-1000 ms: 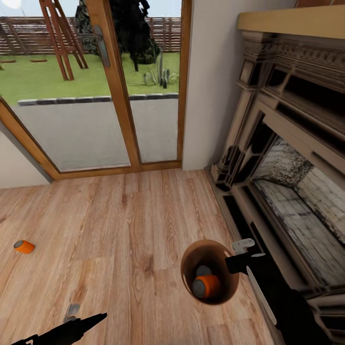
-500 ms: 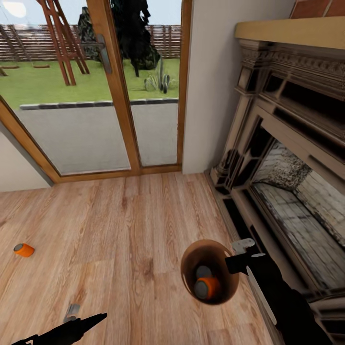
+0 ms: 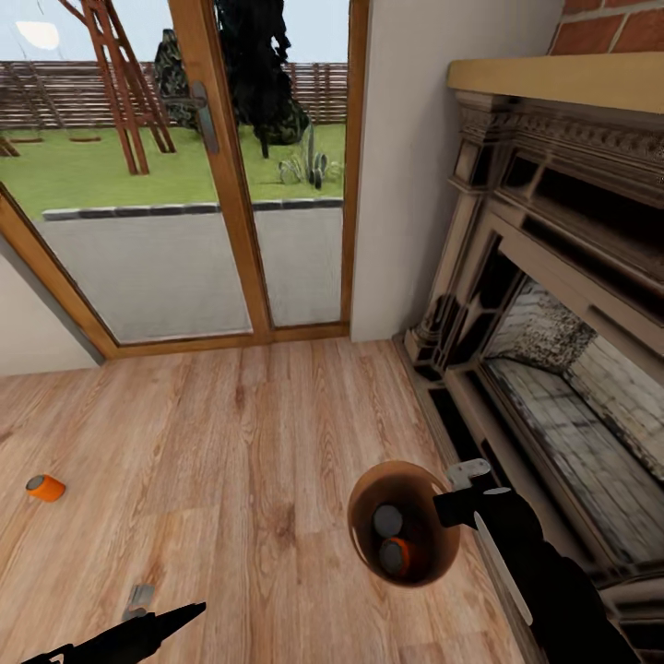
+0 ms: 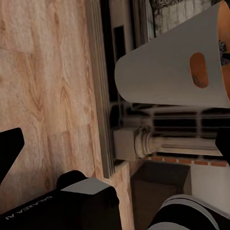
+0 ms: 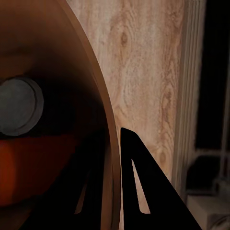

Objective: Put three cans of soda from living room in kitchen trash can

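Note:
The tash can [image 3: 433, 544], pale grey outside and brown inside, hangs tilted above the wood floor with my right gripper [image 3: 458, 491] shut on its rim. Two cans lie inside it: an orange can of soda [image 3: 398, 555] and one showing only its grey top [image 3: 387, 521]. The right wrist view shows the rim [image 5: 103, 120] between my fingers [image 5: 143, 187], with the grey top [image 5: 17, 105] and the orange can [image 5: 38, 163] inside. Another orange can [image 3: 44, 487] lies on the floor at far left. My left gripper [image 3: 166, 607] is open and low at the left; its wrist view shows the bin's outside [image 4: 163, 72].
An ornate fireplace [image 3: 553, 304] runs along the right, close to the bin and my right arm. Wood-framed glass doors [image 3: 221, 184] to a garden stand ahead, with a white wall [image 3: 406, 166] beside them. Light wood floor [image 3: 249, 443] spreads between me and the doors.
The whole view has shifted a little, so the camera moved. Inside the bin the orange can has slid deeper and the grey-topped can shows more. Both grippers keep their places.

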Tool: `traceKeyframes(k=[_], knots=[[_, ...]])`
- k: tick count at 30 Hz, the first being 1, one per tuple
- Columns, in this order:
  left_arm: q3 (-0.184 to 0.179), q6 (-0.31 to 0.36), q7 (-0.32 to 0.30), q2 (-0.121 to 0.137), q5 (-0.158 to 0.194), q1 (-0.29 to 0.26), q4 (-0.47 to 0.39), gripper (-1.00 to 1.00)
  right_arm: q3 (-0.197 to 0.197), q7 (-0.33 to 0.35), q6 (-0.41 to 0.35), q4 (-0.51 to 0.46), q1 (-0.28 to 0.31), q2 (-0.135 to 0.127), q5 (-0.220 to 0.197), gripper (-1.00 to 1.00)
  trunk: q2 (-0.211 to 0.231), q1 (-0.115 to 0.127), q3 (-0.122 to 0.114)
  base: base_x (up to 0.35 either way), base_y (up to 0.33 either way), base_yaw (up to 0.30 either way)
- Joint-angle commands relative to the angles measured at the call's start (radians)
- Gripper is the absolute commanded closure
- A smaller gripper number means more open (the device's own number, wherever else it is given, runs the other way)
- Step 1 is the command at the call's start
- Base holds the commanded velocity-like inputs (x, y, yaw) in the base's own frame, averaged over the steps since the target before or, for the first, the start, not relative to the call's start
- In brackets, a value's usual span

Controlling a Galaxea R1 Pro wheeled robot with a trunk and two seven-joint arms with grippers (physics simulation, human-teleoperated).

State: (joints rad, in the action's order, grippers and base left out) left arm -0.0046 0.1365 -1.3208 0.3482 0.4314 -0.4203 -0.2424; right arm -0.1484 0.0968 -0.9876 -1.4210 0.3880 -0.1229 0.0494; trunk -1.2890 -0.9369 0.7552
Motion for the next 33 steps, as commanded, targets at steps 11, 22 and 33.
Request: traceKeyframes(k=[11,22,33], knots=[[0.0,0.0,0.0,0.0,0.001,0.0,0.0,-1.0,0.0,0.006,0.0,0.0,0.0,0.0,-0.013,1.0,0.0,0.0,-0.018,0.0,0.0,0.0],[0.0,0.0,0.0,0.0,0.0,0.0,0.0,-1.0,0.001,0.006,0.0,0.0,0.0,0.0,-0.013,1.0,0.0,0.0,-0.037,0.0,0.0,0.0],[0.0,0.0,0.0,0.0,0.001,0.0,0.0,-1.0,0.0,0.006,0.0,0.0,0.0,0.0,-0.013,1.0,0.0,0.0,-0.055,0.0,0.0,0.0]])
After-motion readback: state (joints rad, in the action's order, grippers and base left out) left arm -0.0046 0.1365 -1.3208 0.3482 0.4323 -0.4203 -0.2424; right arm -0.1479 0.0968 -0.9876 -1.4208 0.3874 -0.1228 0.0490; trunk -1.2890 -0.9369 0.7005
